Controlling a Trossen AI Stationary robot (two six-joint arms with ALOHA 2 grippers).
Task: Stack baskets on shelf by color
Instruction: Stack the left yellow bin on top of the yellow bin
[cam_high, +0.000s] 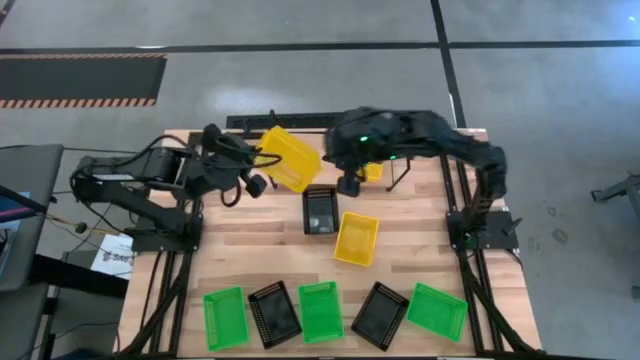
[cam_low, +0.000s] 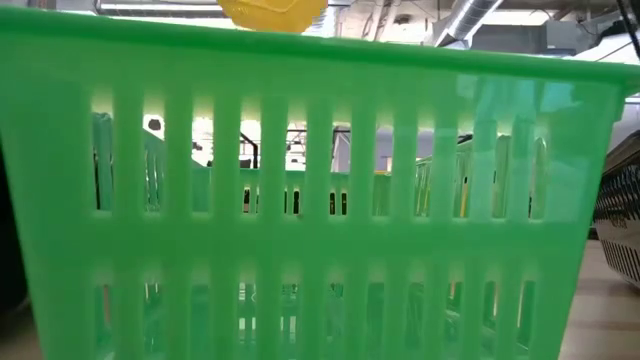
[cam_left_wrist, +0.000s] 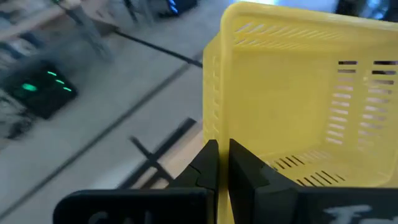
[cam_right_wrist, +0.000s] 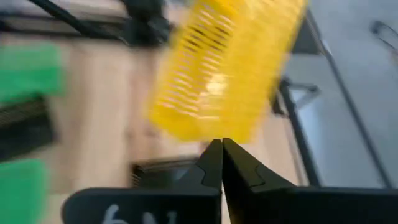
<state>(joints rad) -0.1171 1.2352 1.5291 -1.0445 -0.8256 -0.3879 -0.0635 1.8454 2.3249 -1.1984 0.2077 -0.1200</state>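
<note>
The left tool (cam_left_wrist: 217, 163) is clamped on the rim of a yellow basket (cam_high: 289, 158), held tilted above the table's (cam_high: 250, 240) far edge. The shelf (cam_high: 300, 122) lies just beyond it, long axis along that edge. The right tool (cam_right_wrist: 221, 163), fingers together and empty, hovers just beside.

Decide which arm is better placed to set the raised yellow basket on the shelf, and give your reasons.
Left, probably. The left end effector is shut on the rim of the yellow basket, held up near the shelf at the table's far edge. The right end effector is shut and empty, so it would first need a handover.
</note>
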